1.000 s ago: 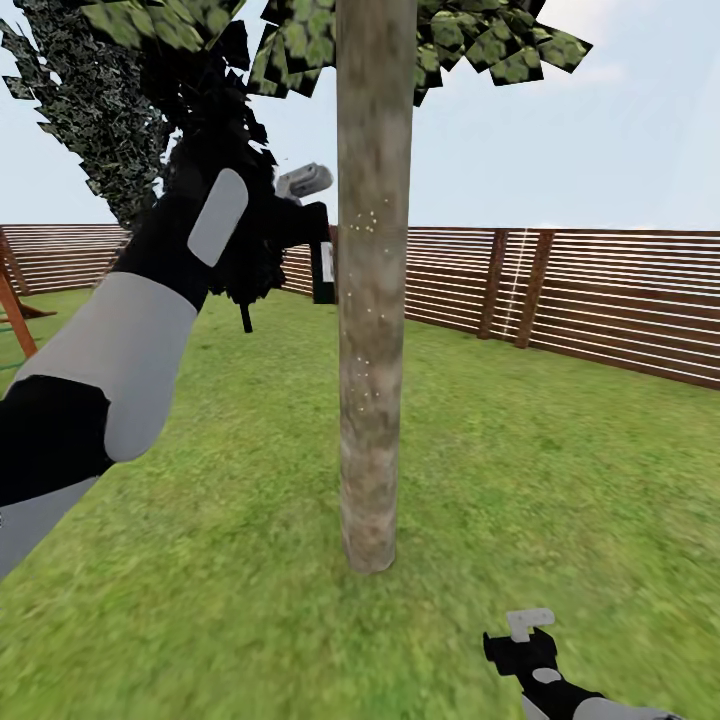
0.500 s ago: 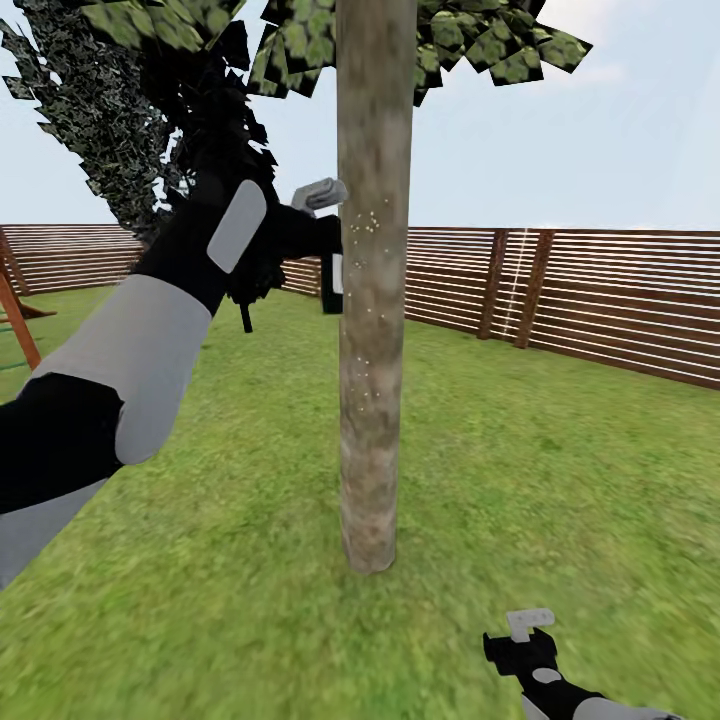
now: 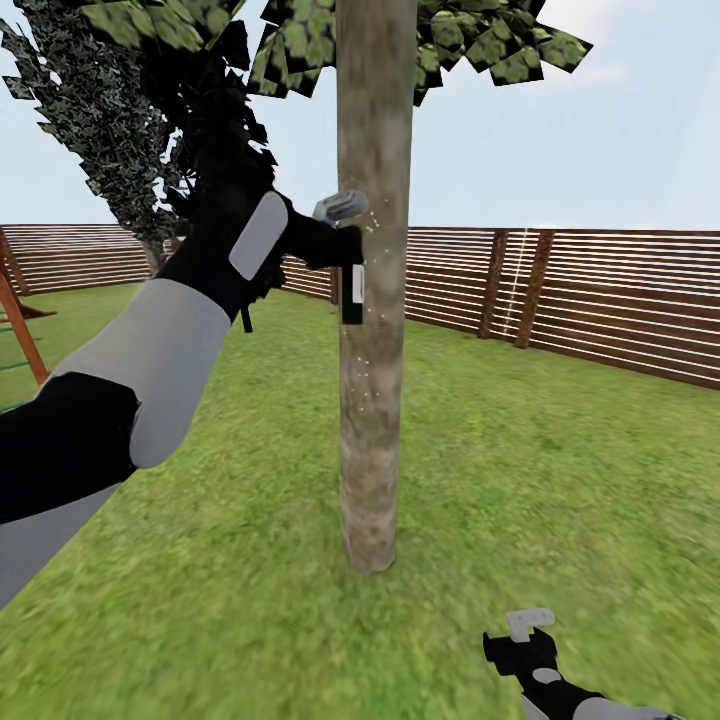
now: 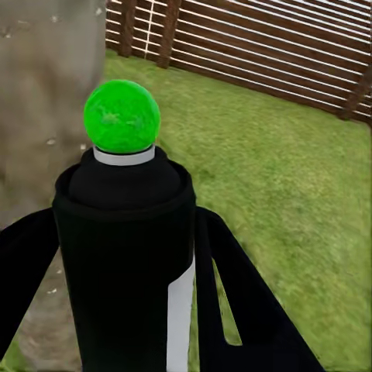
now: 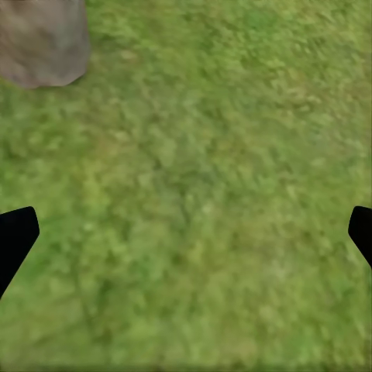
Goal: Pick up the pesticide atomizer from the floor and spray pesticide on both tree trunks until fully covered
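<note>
A thick grey-brown tree trunk (image 3: 375,330) rises in the middle of the head view, with green leaves (image 3: 480,40) above it. Fine white pesticide specks (image 3: 368,218) dot the bark at gripper height and lower down. My left gripper (image 3: 343,250) is raised and shut on the pesticide atomizer (image 3: 351,293), a dark bottle with a grey spray head (image 3: 340,206), held right against the trunk's left side. The left wrist view has the atomizer (image 4: 124,256), with its green dot (image 4: 122,116), between the black fingers (image 4: 232,294) beside the trunk (image 4: 46,93). My right gripper (image 3: 527,640) hangs low and open over grass.
A brown slat fence (image 3: 600,300) runs behind the tree. A dark cypress-like column (image 3: 100,110) stands at the back left, beside a reddish wooden post (image 3: 20,320). Green lawn (image 3: 560,480) spreads all round. The trunk's base (image 5: 43,43) appears in the right wrist view.
My left arm has carried the atomizer rightward and a little down, from beside the trunk to right against it. The right arm has not moved.
</note>
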Robot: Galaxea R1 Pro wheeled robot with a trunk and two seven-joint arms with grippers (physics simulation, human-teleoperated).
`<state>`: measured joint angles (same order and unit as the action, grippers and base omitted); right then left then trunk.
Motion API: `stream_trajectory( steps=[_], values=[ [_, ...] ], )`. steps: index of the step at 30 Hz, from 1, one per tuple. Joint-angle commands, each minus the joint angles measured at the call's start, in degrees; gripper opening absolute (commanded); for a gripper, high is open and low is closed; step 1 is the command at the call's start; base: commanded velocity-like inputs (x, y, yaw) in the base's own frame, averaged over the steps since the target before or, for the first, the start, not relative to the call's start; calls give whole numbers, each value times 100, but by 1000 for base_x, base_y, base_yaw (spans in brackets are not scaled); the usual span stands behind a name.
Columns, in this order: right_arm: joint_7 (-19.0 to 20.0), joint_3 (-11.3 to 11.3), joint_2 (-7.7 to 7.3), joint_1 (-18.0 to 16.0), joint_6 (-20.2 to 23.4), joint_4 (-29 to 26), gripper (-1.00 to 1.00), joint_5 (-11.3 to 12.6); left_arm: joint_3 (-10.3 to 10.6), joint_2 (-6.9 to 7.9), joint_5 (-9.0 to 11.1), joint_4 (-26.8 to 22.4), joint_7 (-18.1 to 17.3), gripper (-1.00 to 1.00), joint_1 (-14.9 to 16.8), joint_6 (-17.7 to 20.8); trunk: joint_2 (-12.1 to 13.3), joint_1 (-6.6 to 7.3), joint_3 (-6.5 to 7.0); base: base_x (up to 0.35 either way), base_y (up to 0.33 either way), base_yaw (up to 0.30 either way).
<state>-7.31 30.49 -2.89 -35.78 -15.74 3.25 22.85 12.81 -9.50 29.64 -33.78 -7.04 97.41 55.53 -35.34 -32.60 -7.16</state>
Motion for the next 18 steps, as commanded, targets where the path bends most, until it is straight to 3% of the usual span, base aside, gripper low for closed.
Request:
stream_trajectory(
  steps=[1, 8, 12, 16, 18],
  values=[
    [0, 1, -1, 0, 0, 0, 100, 0, -6, 0, 29, 235, -5, -100, 0, -164, -1, 0, 1, 0, 0, 0],
    [-2, -8, -4, -2, 0, 0, 100, 0, 30, -5, -17, 1651, -28, -100, -3, -1459, -1, 0, 1, 0, 0, 0],
    [-1, -8, -4, -1, 0, -1, 100, 0, 72, -14, -12, 1784, -67, -100, -3, -1562, -1, 0, 1, 0, 0, 0],
    [-1, -8, -3, 1, 1, 0, 100, 0, 89, -25, -11, 1779, -989, -100, -3, -1574, -1, 0, 1, 0, 0, 0],
    [0, -8, -2, 0, 1, 0, 100, 0, 79, -21, -14, 1811, -1255, -100, -3, -1572, -1, 0, 1, 0, 0, 0]
  ],
)
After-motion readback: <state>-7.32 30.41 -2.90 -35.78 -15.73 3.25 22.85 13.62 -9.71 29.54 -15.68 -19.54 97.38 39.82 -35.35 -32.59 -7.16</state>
